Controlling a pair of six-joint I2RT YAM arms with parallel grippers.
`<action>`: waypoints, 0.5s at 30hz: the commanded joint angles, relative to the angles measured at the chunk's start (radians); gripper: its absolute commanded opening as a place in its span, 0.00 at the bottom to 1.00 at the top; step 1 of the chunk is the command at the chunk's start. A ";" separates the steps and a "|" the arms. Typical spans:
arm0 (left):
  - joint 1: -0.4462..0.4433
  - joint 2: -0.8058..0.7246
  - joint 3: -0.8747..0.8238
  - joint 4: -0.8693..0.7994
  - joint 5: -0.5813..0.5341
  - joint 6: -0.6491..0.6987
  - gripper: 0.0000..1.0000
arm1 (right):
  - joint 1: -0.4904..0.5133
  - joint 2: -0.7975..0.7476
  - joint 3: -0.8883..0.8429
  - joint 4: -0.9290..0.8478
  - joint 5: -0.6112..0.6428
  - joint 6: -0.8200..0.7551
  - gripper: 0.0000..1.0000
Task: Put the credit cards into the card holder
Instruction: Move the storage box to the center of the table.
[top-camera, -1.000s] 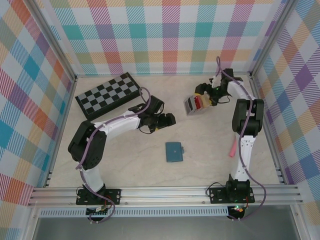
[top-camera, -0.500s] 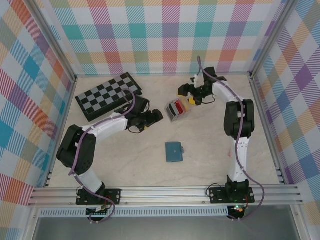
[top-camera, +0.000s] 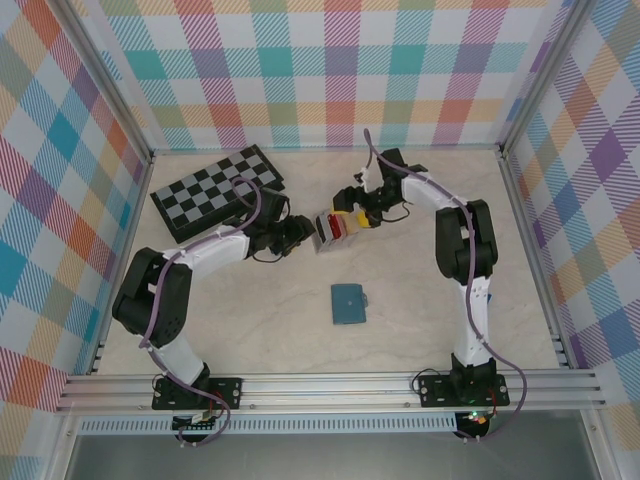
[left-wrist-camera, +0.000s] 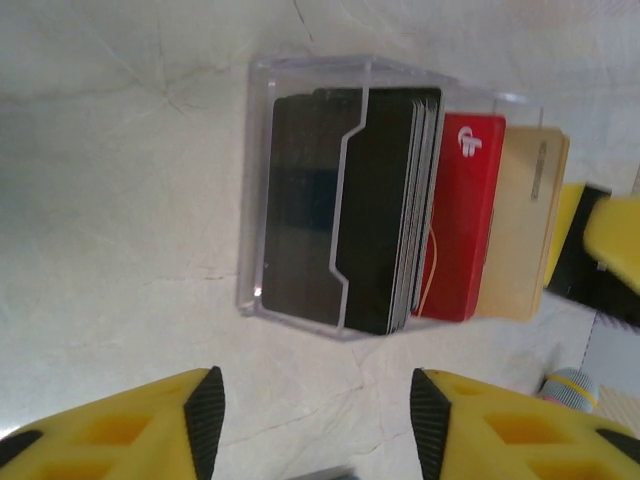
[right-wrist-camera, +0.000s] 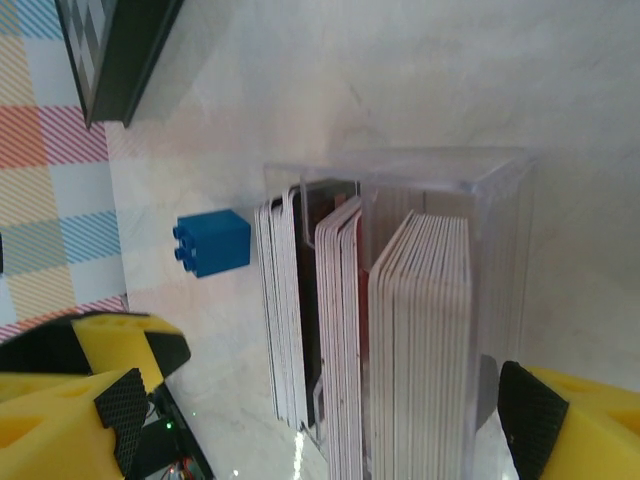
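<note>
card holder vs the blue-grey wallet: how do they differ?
The card holder is a clear box; the wallet is opaque blue-grey. The card holder stands raised, with cards on edge inside it; the wallet lies flat. The card holder sits farther from the arm bases, the wallet nearer them. Both are small next to the chessboard.

text: none legible | red card (left-wrist-camera: 470, 240): white emblem (left-wrist-camera: 468, 143), not readable as letters
</note>
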 joint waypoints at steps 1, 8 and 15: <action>0.012 0.056 0.041 0.003 0.010 -0.010 0.45 | 0.015 -0.068 -0.024 0.017 0.000 0.007 0.93; 0.013 0.174 0.117 0.026 0.063 -0.018 0.34 | 0.015 -0.059 -0.007 0.035 0.030 0.040 0.93; 0.012 0.194 0.081 0.105 0.122 -0.042 0.32 | 0.015 -0.013 0.039 0.010 0.018 0.035 0.93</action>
